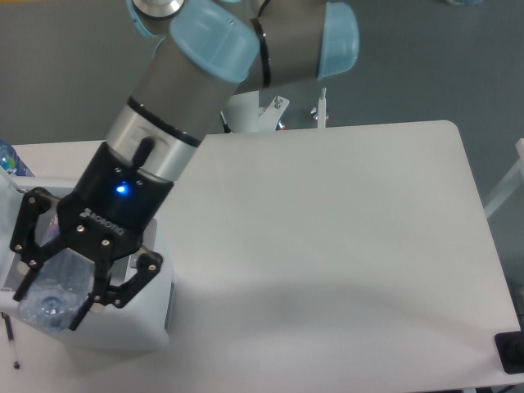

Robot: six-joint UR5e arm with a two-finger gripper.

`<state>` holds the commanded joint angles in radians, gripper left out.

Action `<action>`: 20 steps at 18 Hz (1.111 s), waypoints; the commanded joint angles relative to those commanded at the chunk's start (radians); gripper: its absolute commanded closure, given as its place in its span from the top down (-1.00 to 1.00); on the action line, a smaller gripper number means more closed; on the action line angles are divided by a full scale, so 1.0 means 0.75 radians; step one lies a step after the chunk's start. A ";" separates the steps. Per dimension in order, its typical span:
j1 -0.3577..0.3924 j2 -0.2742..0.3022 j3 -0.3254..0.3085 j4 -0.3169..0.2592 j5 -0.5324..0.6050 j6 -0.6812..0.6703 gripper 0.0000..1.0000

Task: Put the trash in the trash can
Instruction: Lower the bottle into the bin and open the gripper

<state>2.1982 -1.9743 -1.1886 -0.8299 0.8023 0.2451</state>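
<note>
The camera is looking down on a white table, and at the far left edge a sliver of a blue bottle is showing beside the white bin. The bin is sitting at the table's left end, its front wall and rounded corner showing below the arm. Over its opening the gripper is hanging tilted down to the left, its black fingers closing around a clear crushed bottle, which is lying between them at the bin's front rim, base end low. Whether the bottle is resting on the rim I cannot tell. A blue light is glowing on the gripper's black body. The arm is slanting up to the right. The wrapper is not visible.
</note>
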 joint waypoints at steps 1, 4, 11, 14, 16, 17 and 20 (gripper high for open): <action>-0.002 0.010 -0.019 0.000 0.002 0.027 -0.14; -0.012 0.021 -0.029 0.000 0.002 0.031 0.13; -0.010 0.045 -0.064 -0.002 0.008 0.031 1.00; 0.022 0.049 -0.090 -0.002 0.006 0.033 1.00; 0.071 0.053 -0.092 -0.002 0.006 0.033 1.00; 0.102 0.059 -0.092 -0.002 0.006 0.033 1.00; 0.212 0.084 -0.092 -0.002 0.006 0.041 1.00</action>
<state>2.3575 -1.9114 -1.2579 -0.8314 0.8069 0.2761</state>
